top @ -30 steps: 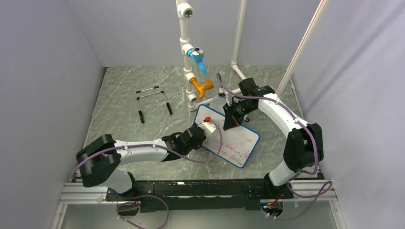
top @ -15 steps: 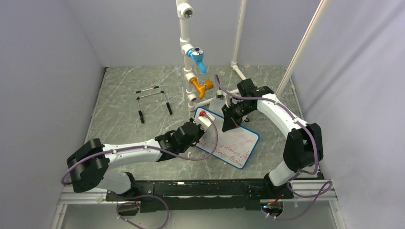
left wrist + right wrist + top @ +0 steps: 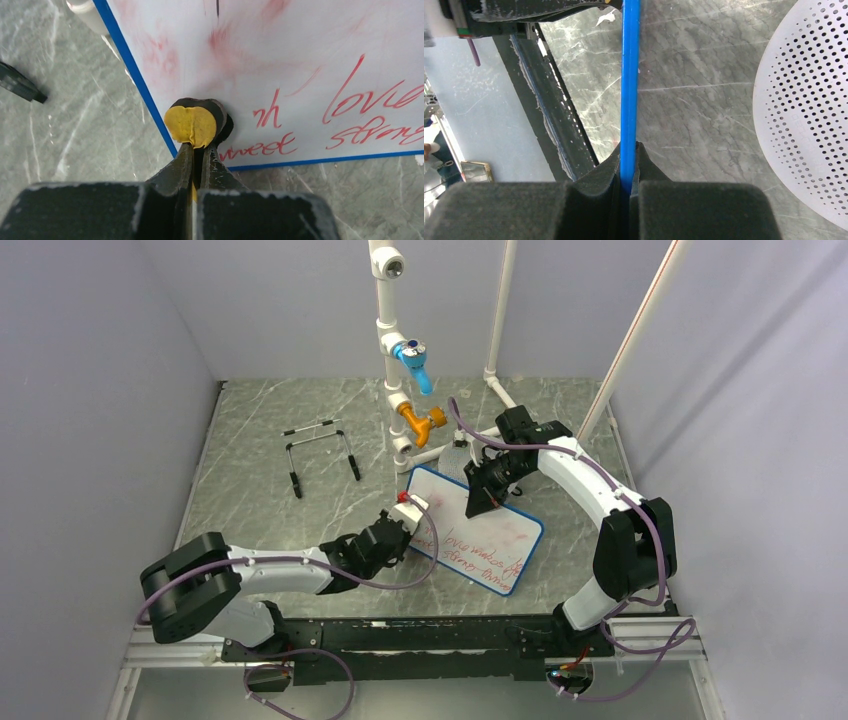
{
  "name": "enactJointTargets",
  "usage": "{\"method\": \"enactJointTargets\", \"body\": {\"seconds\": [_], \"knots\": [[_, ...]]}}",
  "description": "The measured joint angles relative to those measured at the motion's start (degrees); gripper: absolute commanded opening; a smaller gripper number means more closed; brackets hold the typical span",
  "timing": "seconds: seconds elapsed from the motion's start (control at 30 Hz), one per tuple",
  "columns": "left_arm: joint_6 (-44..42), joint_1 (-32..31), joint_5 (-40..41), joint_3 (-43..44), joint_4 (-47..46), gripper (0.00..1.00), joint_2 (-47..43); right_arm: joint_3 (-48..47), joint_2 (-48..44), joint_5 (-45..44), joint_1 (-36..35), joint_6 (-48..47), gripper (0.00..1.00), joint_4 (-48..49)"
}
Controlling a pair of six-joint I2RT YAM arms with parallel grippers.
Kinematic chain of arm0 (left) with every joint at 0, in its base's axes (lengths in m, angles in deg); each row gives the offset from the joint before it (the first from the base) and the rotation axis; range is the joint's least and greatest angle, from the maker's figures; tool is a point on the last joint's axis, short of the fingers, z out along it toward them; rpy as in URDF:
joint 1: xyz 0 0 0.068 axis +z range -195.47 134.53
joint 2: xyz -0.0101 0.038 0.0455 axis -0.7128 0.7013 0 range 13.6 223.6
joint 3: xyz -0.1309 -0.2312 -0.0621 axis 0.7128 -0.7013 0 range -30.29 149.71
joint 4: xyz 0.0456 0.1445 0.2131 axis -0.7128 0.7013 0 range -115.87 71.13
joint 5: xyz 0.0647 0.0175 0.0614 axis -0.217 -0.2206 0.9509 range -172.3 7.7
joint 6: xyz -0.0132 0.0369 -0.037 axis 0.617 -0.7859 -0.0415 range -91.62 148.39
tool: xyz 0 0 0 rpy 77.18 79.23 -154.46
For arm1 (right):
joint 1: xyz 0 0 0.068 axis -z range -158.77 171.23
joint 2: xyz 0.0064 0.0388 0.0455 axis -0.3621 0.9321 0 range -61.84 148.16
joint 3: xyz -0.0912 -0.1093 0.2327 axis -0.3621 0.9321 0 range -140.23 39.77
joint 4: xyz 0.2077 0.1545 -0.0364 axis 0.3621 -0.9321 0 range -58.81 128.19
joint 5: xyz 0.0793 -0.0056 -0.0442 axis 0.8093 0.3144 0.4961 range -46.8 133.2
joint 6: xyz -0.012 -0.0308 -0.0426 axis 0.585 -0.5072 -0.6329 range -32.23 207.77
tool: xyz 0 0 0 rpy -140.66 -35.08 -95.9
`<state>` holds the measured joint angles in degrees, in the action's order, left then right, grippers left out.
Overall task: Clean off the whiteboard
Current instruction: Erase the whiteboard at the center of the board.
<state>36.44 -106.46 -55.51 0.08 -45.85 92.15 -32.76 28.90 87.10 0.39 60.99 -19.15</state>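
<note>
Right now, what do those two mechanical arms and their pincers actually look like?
The left arm and right arm are smooth white tubes linked by chunky black rounded joints. A thin purple cable runs along each. The left gripper and right gripper are black and blocky, each with two tapered fingers. A small red knob marks the left wrist.

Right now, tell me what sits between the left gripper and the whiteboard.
A small round pad, yellow over dark, pinched by the left gripper and resting on the whiteboard; left wrist view.
</note>
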Motion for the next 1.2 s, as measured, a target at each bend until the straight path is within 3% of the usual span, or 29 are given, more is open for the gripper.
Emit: {"method": "enactJointTargets", "body": {"seconds": [0.5, 0.83, 1.2], "knots": [[4.74, -0.28, -1.62, -2.58, 1.18, 0.0, 1.84, 0.0, 0.0, -0.09, 0.02, 0.07, 0.0, -0.02], [-1.6, -0.28, -5.05, 9.05, 14.95, 0.0, 1.86, 0.0, 0.0, -0.11, 0.26, 0.02, 0.0, -0.04], [-7.82, -0.33, -6.16, 21.88, 18.45, 0.0, 1.88, 0.0, 0.0, 0.5, 0.24, -0.9, 0.0, -0.26]]}}
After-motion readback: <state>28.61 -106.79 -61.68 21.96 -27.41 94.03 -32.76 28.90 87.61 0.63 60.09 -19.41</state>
